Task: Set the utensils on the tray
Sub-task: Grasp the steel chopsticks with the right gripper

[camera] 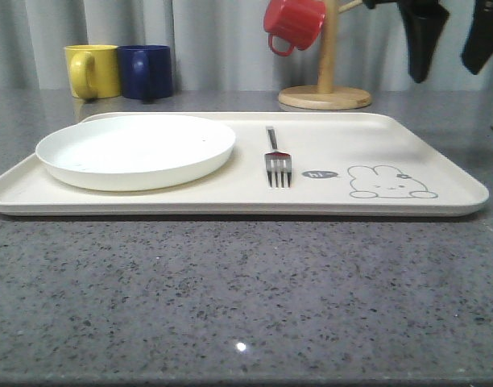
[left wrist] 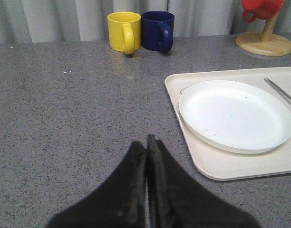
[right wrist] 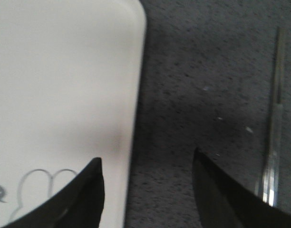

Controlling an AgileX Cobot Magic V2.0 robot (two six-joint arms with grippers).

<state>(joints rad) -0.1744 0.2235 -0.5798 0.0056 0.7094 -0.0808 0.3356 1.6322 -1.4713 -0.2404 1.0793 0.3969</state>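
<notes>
**Plate and fork are down, chopsticks waiting off the tray**

Nearest us is bare speckled grey stone tabletop point(camera: 246, 306), then the large cream rectangular tray point(camera: 440, 173) with its low rim and rounded corners, lying lengthwise across the middle of the counter. On its left half sits the round shallow white plate point(camera: 135, 150), flat and settled. Just right of it, near the tray's centre, lies the slim shiny silver fork point(camera: 276, 161), tines toward us, beside the grey "hi" bubble point(camera: 320, 173) and the rabbit outline point(camera: 389, 183) at the tray's near right corner.

So two pieces look placed. By my reading the job is partway done: the flat metal chopsticks point(right wrist: 275, 118) are on the stone, well clear of the tray's right edge, thin and gleaming.

The right gripper point(right wrist: 148, 190) hovers above that right edge, jaws wide apart, holding nothing. The left gripper point(left wrist: 146, 156) sits over the tabletop left of the tray, fingers pressed together, empty.

Along the far edge: a yellow mug point(camera: 92, 71), a dark blue mug point(camera: 146, 71), and a red mug point(camera: 293, 24) hung on a wooden mug stand point(camera: 325, 95).
</notes>
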